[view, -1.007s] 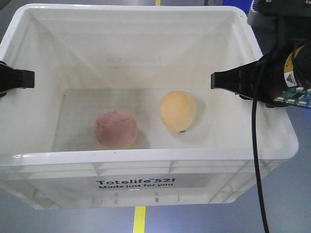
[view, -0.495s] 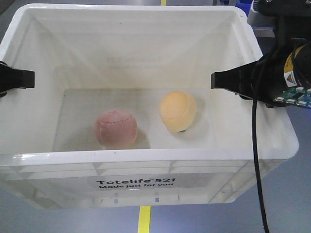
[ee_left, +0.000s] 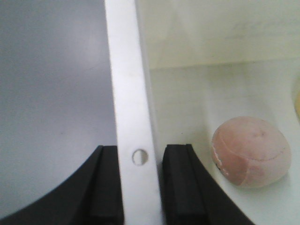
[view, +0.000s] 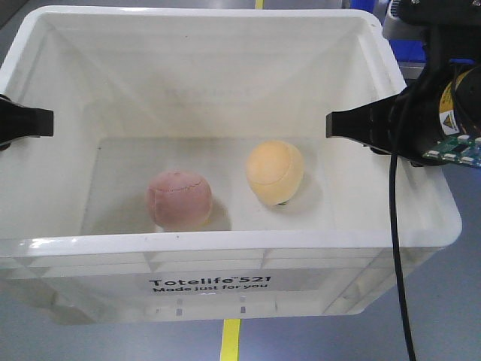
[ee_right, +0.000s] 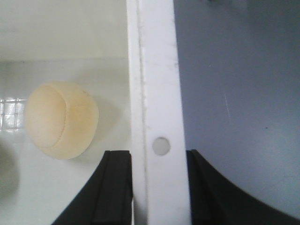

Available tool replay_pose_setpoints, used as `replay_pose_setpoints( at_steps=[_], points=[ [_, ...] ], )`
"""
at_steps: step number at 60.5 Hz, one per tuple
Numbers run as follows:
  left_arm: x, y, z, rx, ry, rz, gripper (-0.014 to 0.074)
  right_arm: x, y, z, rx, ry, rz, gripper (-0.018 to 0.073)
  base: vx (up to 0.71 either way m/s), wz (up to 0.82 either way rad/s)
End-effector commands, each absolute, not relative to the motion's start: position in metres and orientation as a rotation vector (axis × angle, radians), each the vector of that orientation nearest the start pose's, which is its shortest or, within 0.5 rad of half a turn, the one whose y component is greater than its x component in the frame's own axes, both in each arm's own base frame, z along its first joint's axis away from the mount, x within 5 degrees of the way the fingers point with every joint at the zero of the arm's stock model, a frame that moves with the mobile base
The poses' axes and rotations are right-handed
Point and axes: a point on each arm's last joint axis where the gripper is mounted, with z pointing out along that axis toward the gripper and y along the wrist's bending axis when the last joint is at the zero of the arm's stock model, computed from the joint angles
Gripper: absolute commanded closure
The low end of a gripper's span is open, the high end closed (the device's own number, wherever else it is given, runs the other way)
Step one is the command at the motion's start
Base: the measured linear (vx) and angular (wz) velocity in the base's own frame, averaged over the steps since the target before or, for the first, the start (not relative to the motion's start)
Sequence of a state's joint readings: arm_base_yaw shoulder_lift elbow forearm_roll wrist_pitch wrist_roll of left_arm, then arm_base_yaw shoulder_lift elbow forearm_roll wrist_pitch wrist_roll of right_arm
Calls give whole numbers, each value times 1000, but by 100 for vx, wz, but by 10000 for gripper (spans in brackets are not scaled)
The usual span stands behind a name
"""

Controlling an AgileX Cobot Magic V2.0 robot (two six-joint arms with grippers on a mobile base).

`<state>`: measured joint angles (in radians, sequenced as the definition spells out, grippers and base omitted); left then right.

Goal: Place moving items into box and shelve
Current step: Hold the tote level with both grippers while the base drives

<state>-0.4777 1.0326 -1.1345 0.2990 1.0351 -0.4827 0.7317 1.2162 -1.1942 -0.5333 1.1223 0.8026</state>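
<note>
A large white box (view: 225, 242) fills most of the front view, seen from above and open at the top. Black print on its near wall reads "Totelife 521 Made just for you". Two soft stitched balls lie on the box floor, close together but apart. The pink ball (view: 179, 199) is round and sits left of centre, towards the near wall. The yellow ball (view: 275, 171) is egg-shaped and sits right of centre, a little farther back.

The left gripper (ee_left: 140, 185) grips the rim of the box's left wall. In the left wrist view its jaws are closed on the white rim, one black jaw outside the box and one inside, both touching the plastic beside a small round hole. The pink ball lies on the box floor just to the right of the inner jaw.

The right gripper (ee_right: 159, 187) holds the rim of the right wall in the same way, its jaws pinching the rim on either side of another small hole. The yellow ball rests inside the box to the left of the inner jaw.

A black cable (view: 396, 248) hangs down from the right arm across the box's right near corner. Grey floor (view: 451, 316) surrounds the box, with a yellow line (view: 231, 340) below the near wall
</note>
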Motion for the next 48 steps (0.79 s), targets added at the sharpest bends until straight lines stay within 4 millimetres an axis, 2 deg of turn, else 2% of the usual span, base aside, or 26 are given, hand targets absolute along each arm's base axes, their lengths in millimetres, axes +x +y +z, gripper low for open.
replay_pose_setpoints(
  at_steps=[1,48],
  points=[
    [179,-67,415,83,2179,-131,619,202,115,401,-75,2219,-37,484,40,1],
    [179,-67,415,83,2179,-131,619,202,115,401,-75,2219,-37,484,41,2]
  ],
)
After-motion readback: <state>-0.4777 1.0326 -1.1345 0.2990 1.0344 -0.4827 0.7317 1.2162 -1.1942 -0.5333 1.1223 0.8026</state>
